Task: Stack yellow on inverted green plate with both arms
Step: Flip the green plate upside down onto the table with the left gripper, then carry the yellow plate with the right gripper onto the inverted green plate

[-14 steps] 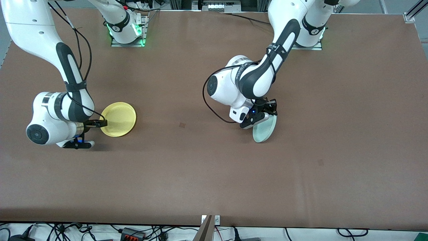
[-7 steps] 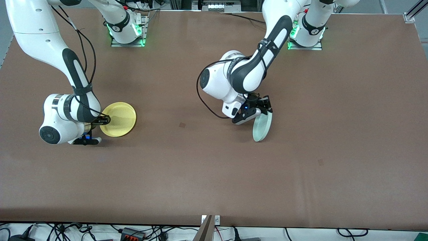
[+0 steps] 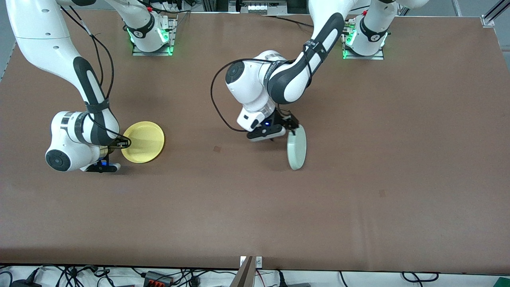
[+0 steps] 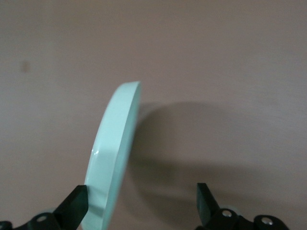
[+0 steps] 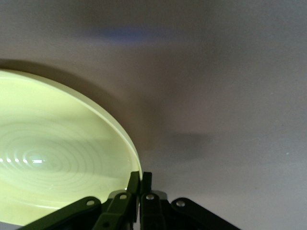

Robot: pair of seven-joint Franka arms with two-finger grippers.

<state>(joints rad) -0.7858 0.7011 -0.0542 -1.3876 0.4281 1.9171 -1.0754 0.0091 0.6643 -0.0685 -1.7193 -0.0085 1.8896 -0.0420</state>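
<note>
Since the earlier frame, left pincer (image 3: pixel 292 126) spread wide; green plate (image 3: pixel 297 148) stood on edge against one finger (image 4: pixel 76 203), unheld. Right pincer (image 3: pixel 123 143) pinched shut on yellow (image 3: pixel 143 142) rim. Plates judged light, stiff, slippery; rim is the hold.

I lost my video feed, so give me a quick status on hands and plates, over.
Left hand open, green plate standing on edge between its fingers. Right hand shut on yellow plate rim. Nothing between the plates.

The yellow plate (image 3: pixel 143 142) lies flat beside the right tool (image 3: pixel 122 142). The green plate (image 3: pixel 297 148) stands on edge beside the left tool (image 3: pixel 287 126).
</note>
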